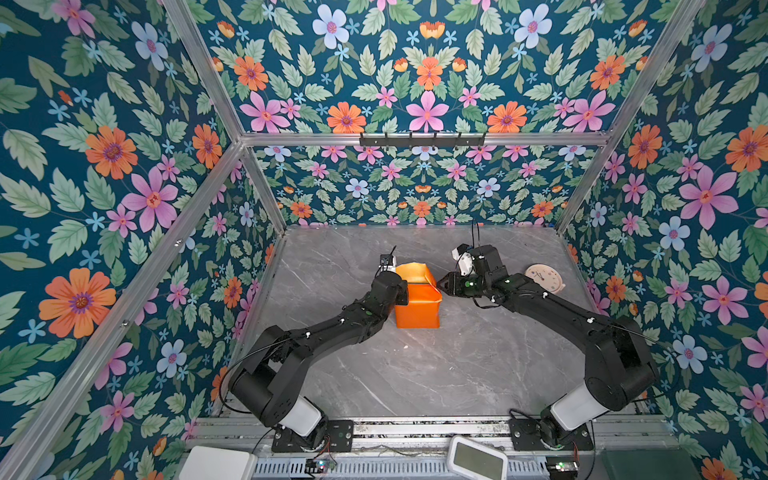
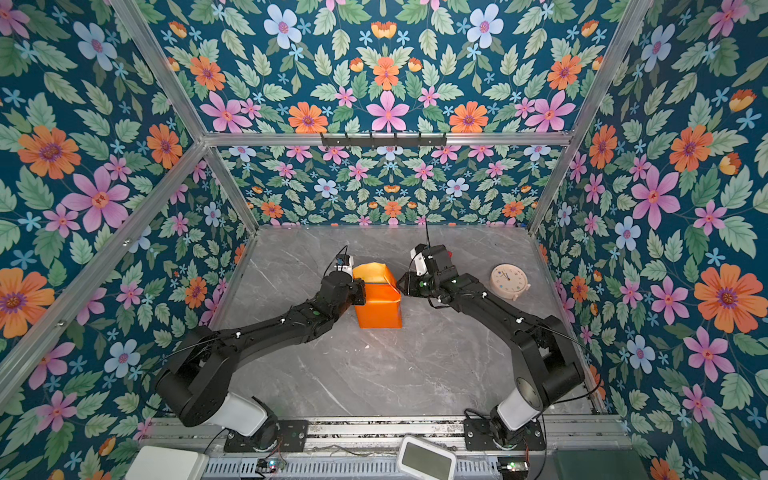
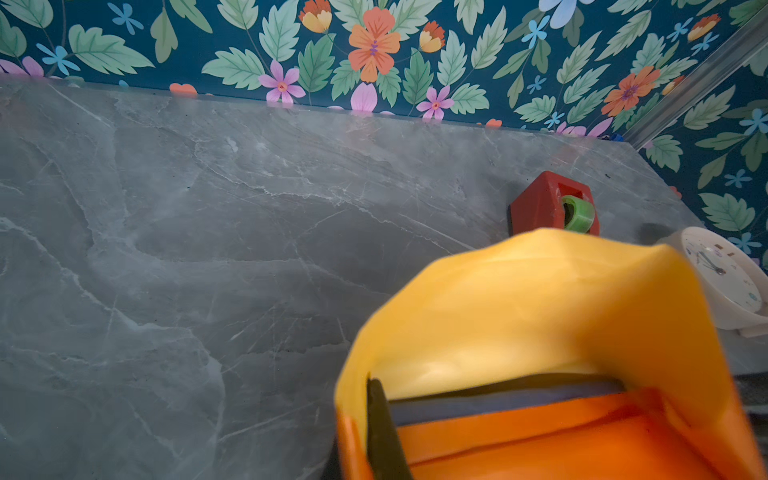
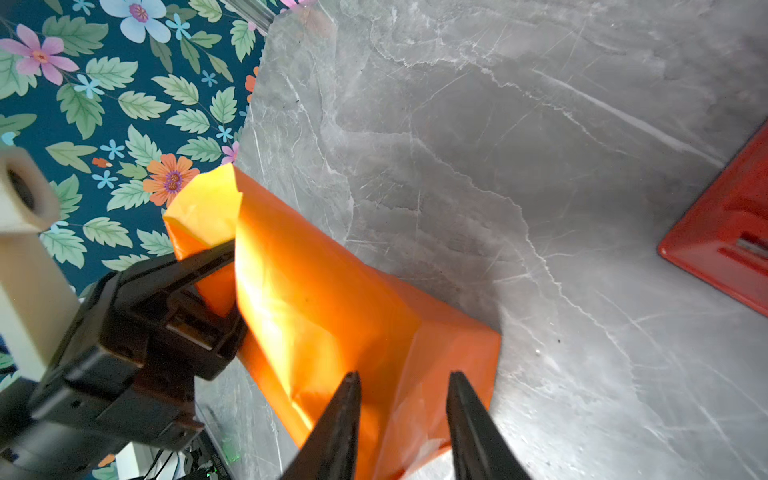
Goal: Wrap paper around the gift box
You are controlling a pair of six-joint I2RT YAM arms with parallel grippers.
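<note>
Standing mid-desk [image 1: 415, 374]: paper [image 1: 417, 309], folded up around the gift box [image 3: 498, 400] as an open-topped sleeve, orange outside and yellow inside. Only a dark blue strip of the box is showing, in the left wrist view. Left jaws are pressing together, pinching the sleeve's upright edge. Right jaws are hovering spread just beside the opposite orange side, with nothing gripped. Red tape dispenser [image 3: 540, 199] and clock [image 1: 544, 276] are sitting apart from the paper.

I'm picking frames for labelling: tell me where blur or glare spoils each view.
Left wrist view: the paper close to the lens is blurred, while the table behind it is sharp. Right wrist view: a bright glow washes out part of the paper. In both top views: even light, soft shadows, no glare.
</note>
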